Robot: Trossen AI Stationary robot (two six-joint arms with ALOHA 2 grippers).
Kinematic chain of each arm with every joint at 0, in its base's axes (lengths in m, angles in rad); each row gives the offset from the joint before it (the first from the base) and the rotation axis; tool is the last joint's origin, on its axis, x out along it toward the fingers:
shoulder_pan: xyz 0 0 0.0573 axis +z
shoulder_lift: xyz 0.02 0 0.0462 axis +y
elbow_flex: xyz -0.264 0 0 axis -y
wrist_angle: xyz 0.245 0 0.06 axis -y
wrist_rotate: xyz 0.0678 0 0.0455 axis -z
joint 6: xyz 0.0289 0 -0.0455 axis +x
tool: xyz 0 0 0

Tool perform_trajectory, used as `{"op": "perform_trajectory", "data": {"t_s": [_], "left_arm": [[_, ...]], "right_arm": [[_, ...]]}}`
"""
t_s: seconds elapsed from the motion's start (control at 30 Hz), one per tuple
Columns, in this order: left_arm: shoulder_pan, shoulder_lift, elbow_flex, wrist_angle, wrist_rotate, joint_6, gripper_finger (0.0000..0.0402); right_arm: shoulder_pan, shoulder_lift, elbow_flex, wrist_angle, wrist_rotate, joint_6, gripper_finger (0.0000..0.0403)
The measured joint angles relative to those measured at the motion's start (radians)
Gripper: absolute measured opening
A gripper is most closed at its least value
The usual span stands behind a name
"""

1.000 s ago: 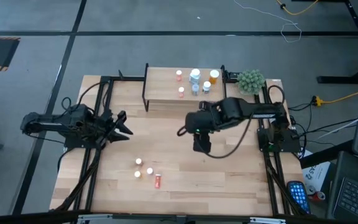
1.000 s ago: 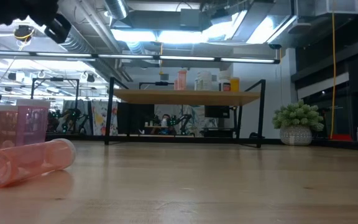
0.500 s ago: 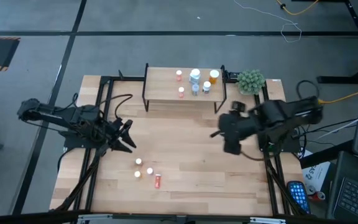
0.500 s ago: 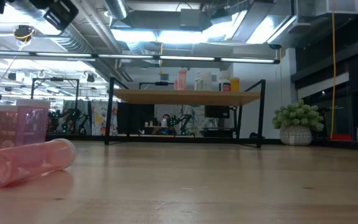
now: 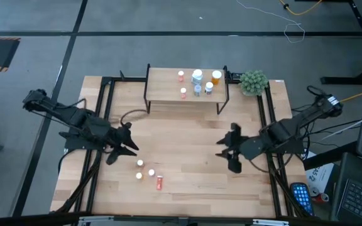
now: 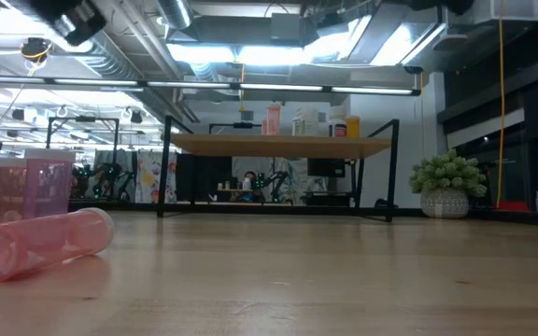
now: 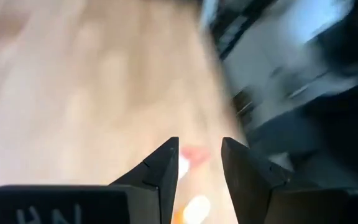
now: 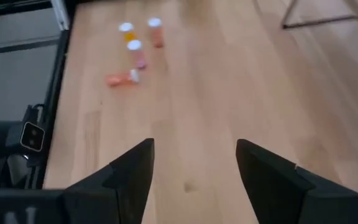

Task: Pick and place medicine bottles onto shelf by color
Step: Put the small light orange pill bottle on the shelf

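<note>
Wooden tabletop (image 5: 187, 169): your left gripper (image 5: 129, 144) hangs empty, fingers parted, beside 3 small white-capped bottles (image 5: 149, 174) near the front edge; 1 pink bottle (image 6: 35, 245) lies tipped. Your right gripper (image 5: 232, 147) waits spread, holding nothing. 6 bottles (image 5: 197, 81) already stand on the light wooden black-legged shelf (image 5: 162, 89). Descending carelessly could topple crowded neighbours.

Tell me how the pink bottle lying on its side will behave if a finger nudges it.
The pink bottle is a smooth cylinder lying flat on the table, so it will probably roll rather than slide. It looks like small, thin, see-through plastic, so it is likely light and easily knocked away.
</note>
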Motion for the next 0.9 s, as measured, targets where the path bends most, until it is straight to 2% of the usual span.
{"op": "perform_trajectory", "data": {"t_s": [0.07,0.13,0.27,0.4,0.63,0.9], "left_arm": [[-0.026,0.050,0.041,-0.122,-0.079,-0.032,0.0117],[-0.041,0.091,0.053,-0.172,-0.115,-0.084,0.0117],[-0.054,0.154,0.052,-0.179,-0.102,-0.175,0.0123],[-0.054,0.213,0.052,-0.184,-0.101,-0.188,0.0136],[-0.092,0.326,0.051,-0.188,-0.091,-0.101,0.0138],[-0.152,0.441,0.050,-0.182,-0.156,-0.075,0.0138]], "right_arm": [[0.002,0.000,-0.075,0.127,-0.001,-0.032,0.0230],[0.002,0.000,-0.146,0.242,-0.002,-0.051,0.0230],[0.002,0.000,-0.266,0.423,-0.002,-0.050,0.0230],[0.002,0.000,-0.360,0.537,-0.003,-0.009,0.0230],[0.002,0.001,-0.430,0.604,-0.004,0.110,0.0230],[0.002,0.001,-0.431,0.632,0.000,0.084,0.0230]]}}
